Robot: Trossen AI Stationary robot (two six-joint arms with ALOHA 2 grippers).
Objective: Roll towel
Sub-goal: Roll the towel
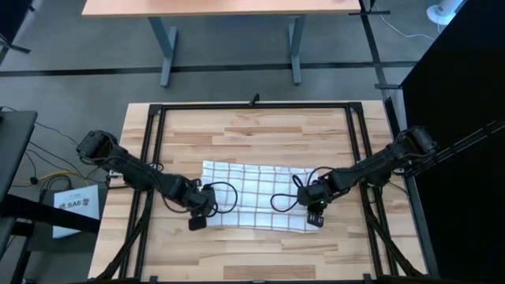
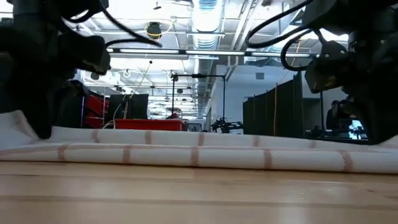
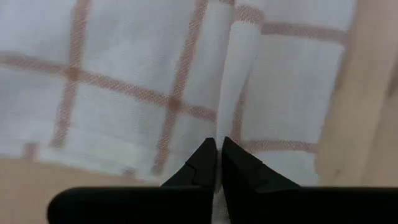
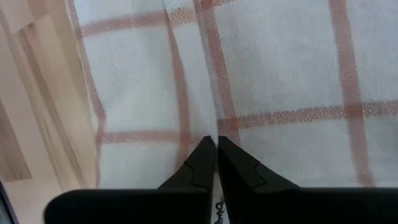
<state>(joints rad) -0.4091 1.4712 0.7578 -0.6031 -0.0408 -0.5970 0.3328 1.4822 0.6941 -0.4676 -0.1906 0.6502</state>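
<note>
on the wooden table [image 1: 260, 130], the towel [image 1: 256, 195] lies spread across the middle as a flattened white strip with a grid of thin reddish-brown lines, its long sides running left to right. the left gripper [image 1: 197, 222] is down at the towel's left end, near the front corner, and in the left wrist view its dark fingers [image 3: 202, 163] sit nearly together, pinching a raised fold of the cloth. the right gripper [image 1: 316, 218] is down at the towel's right end near the front edge, and in the right wrist view its fingers [image 4: 202, 158] are likewise almost closed on a thin ridge of the fabric. from table height the towel's near edge shows as a low doubled band.
</note>
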